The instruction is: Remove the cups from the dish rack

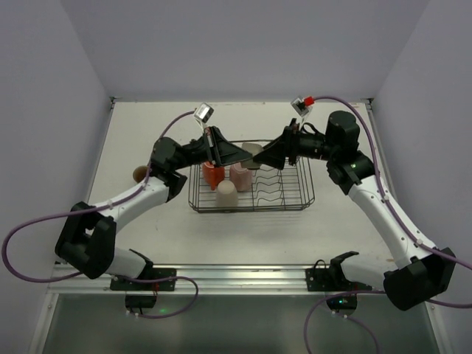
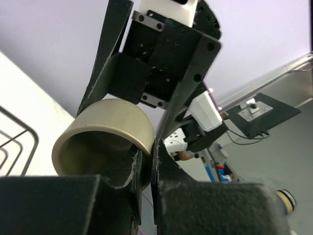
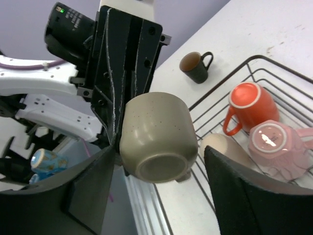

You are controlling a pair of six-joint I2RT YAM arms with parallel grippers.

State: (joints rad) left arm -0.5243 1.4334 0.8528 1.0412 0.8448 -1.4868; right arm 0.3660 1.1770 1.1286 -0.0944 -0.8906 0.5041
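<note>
The dark brown-black cup (image 1: 139,174) stands upright on the bench (image 1: 346,225), well to the left of the dish rack (image 1: 310,199). The left gripper (image 1: 242,154) reaches over the rack's far left part, its jaws clamped on the wall of the olive-grey cup (image 3: 156,137), which hangs above the rack's far edge, tipped on its side. Inside the rack's left end the orange cup (image 1: 212,174) sits mouth down; the cream-beige cup (image 1: 226,195) is just nearer than it, and the pink cup (image 1: 240,176), also mouth down, is beside them to the right. The right gripper (image 1: 264,158) comes in over the rack's far right part, its jaws spread wide on either side of the olive-grey cup
</note>
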